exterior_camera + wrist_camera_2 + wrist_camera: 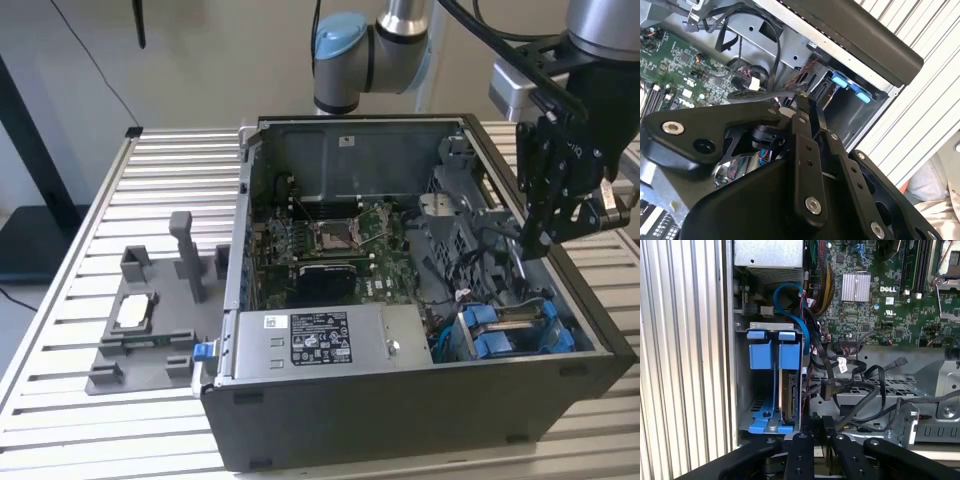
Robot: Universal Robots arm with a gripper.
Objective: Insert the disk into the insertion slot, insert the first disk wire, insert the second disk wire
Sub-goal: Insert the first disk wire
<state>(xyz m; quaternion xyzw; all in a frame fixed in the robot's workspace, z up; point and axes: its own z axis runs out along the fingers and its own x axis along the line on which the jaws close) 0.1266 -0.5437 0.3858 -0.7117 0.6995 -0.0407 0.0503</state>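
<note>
Blue-framed and standing on edge inside the grey insertion slot (742,390): the disk (788,395), next to a second blue carrier (761,355). Showing this close up in the first wrist view, with black cables (850,390) lying loose just beside the slot and a blue cable (790,297) curving near its end. Taking in, from the exterior view, the whole PC case (400,410) lying open on the slatted table (170,170), holding the motherboard (340,250) and power supply (320,340), with the gripper (537,240) hanging above the case's side at the exterior view's right. Catching the carriers' blue tabs (850,86) past the gripper in the second wrist view. Holding fingers (800,440) pressed together at the tip; impossible telling whether pinching a cable.
</note>
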